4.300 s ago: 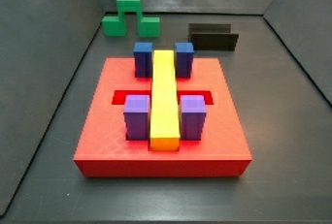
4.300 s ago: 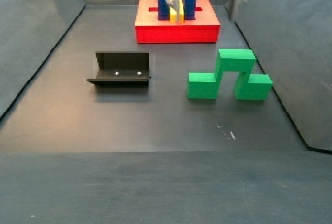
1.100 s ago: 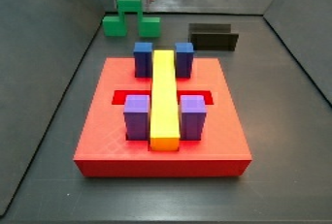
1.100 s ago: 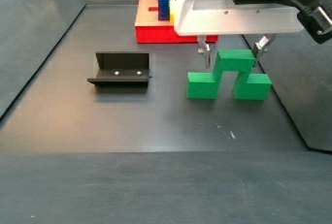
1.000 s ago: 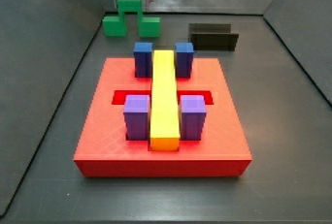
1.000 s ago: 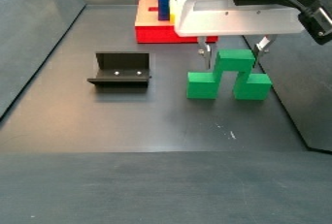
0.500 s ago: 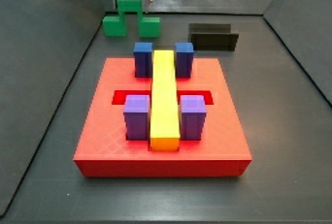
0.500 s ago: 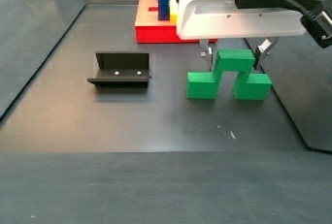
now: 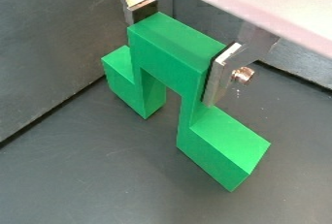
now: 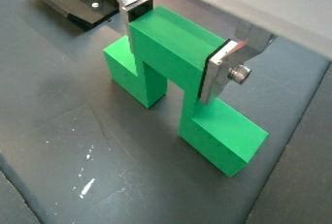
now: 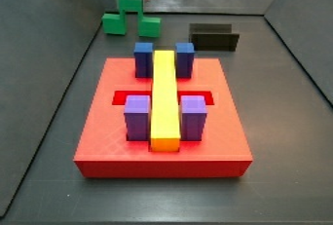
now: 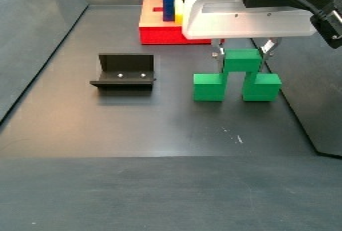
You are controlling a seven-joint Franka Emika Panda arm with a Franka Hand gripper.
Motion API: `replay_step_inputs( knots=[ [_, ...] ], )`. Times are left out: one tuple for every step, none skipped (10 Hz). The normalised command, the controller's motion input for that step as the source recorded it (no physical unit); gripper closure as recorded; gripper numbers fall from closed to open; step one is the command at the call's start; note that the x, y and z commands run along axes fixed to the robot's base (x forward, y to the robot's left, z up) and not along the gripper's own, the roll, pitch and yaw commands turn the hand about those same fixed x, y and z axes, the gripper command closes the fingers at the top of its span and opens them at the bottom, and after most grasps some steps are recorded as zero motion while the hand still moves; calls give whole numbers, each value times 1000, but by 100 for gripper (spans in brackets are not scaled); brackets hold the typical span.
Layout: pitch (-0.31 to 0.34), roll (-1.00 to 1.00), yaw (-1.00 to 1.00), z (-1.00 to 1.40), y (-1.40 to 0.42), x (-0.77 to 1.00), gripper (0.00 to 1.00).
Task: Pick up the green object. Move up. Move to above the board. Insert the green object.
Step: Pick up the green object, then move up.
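Observation:
The green object (image 9: pixel 176 48) rests on the dark floor, its taller middle between my fingers; it shows in both wrist views (image 10: pixel 176 44) and both side views (image 12: pixel 241 73) (image 11: pixel 130 19). My gripper (image 9: pixel 178 39) is down over it, with one pad against each side of the raised middle, shut on it. In a side view the gripper (image 12: pixel 242 47) hangs from the white hand above the piece. The red board (image 11: pixel 104 122) with blue and purple blocks and the yellow bar lies apart from the piece, also seen in a side view (image 12: pixel 181 33).
The dark fixture (image 12: pixel 124 72) stands on the floor beside the green object, also seen in a wrist view (image 10: pixel 78 0) and a side view (image 11: pixel 215 37). Grey walls close in the floor on the sides.
The two fingers have drawn inward onto the sides of the green object's raised middle. The piece has not moved from the floor.

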Motion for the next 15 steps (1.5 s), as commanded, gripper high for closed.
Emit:
replay_step_inputs(
  knots=[
    [0, 0, 0, 0, 0, 0, 100],
    [0, 0, 0, 0, 0, 0, 100],
    [0, 0, 0, 0, 0, 0, 100],
    [0, 0, 0, 0, 0, 0, 100],
    [0, 0, 0, 0, 0, 0, 100],
    [0, 0, 0, 0, 0, 0, 100],
    [0, 0, 0, 0, 0, 0, 100],
    [0, 0, 0, 0, 0, 0, 100],
    [0, 0, 0, 0, 0, 0, 100],
    [0, 0, 0, 0, 0, 0, 100],
    [0, 0, 0, 0, 0, 0, 100],
    [0, 0, 0, 0, 0, 0, 100],
    [0, 0, 0, 0, 0, 0, 100],
    [0, 0, 0, 833, 0, 0, 100],
    [48, -7, -12, 751, -58, -52, 100]
  ],
)
